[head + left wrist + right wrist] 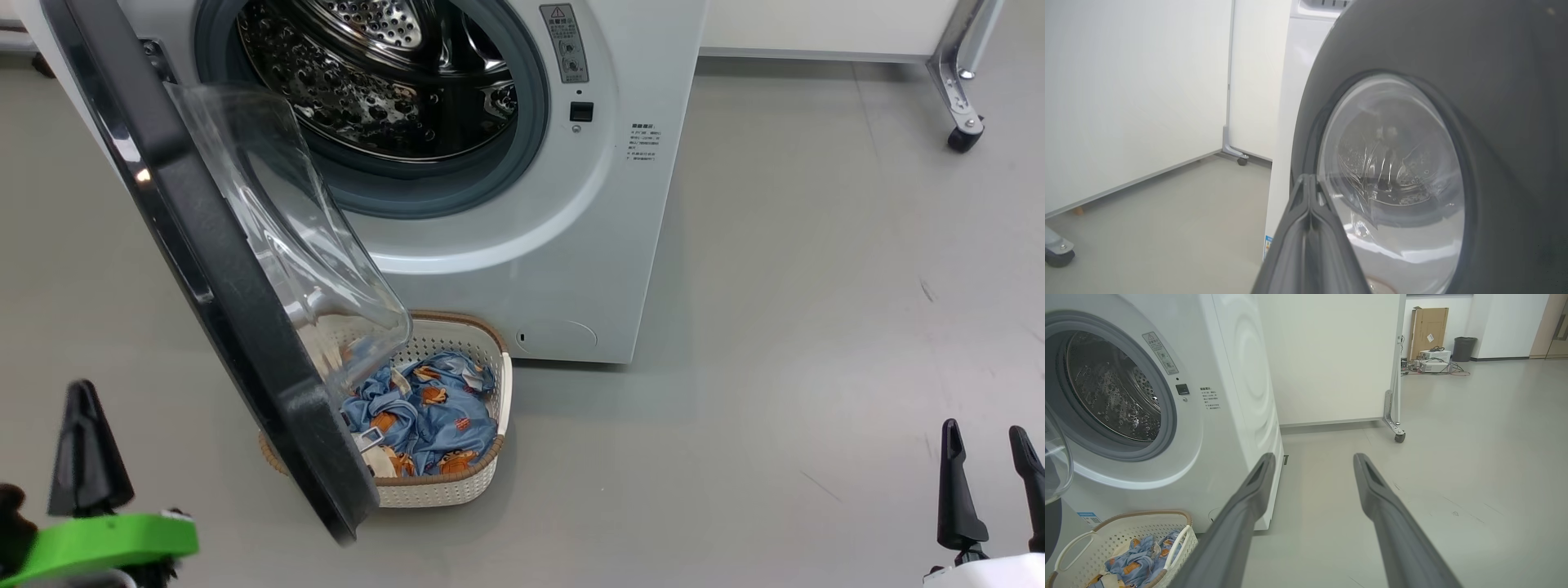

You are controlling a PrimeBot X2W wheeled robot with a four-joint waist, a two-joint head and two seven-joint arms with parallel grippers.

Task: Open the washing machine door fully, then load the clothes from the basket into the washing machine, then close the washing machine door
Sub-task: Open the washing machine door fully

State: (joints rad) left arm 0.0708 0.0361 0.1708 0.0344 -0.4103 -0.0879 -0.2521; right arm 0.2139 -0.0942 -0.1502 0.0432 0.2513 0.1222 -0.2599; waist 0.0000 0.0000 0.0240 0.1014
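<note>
Door (208, 269) stands partly open at 9 o'clock of the drum (367, 82), overhanging the basket (457, 486) at 6 o'clock. The clothes (433, 408) all lie in it and the drum looks empty. Left gripper (82, 400) is pressed together by the door's outer face, and right gripper (983, 429) is spread. Loading and closing remain.

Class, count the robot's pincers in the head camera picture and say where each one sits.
2. The left pincer is at the lower left, shut, left of the open washing machine door. The right pincer is at the lower right, open, above the grey floor.
</note>
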